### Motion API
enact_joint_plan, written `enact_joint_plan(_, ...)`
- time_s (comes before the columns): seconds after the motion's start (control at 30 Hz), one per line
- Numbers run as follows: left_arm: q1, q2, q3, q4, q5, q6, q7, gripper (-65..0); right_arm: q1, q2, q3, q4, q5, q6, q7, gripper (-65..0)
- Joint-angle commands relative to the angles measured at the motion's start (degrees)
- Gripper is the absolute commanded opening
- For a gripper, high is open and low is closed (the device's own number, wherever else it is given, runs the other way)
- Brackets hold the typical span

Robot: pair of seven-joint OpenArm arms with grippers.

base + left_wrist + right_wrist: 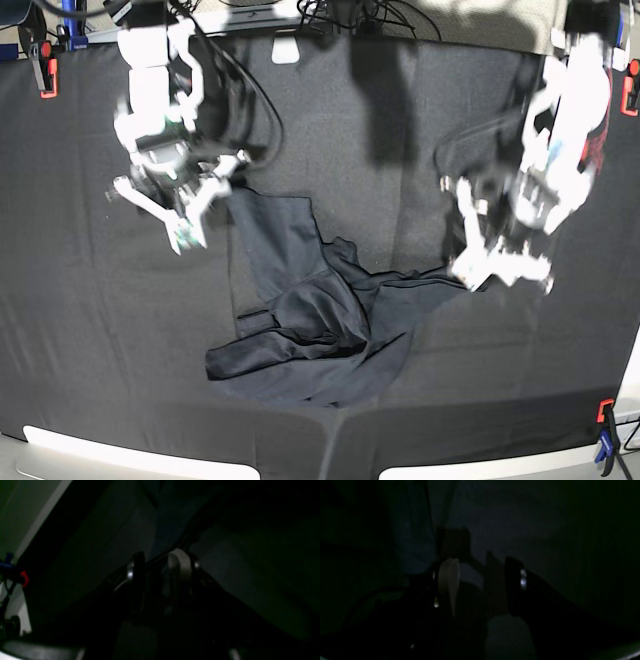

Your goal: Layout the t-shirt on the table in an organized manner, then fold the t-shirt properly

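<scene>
The dark t-shirt (320,320) lies crumpled in the middle of the black table (100,350), one strip running up-left and one edge drawn out to the right. My left gripper (470,270) is at that right edge; in the left wrist view its fingers (178,565) stand close together with a fold of bluish cloth (170,517) beyond them. My right gripper (185,235) hovers just left of the shirt's upper-left corner. In the dim right wrist view its fingers (448,580) stand apart, with shirt cloth (412,542) beyond them.
Red clamps hold the tablecloth at the far left (45,75) and far right (630,95). A red and blue clamp (603,425) is at the near right corner. Cables lie along the back edge (350,15). A clamp also shows in the left wrist view (23,577).
</scene>
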Motion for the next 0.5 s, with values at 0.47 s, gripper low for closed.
enact_joint_plan(0.47, -15.7, -0.3, 11.4, -21.2, 8.1, 4.8, -2.3, -46.8, 0.8, 0.0, 0.1, 3.4, 0.1, -0.2, 1.8, -36.2)
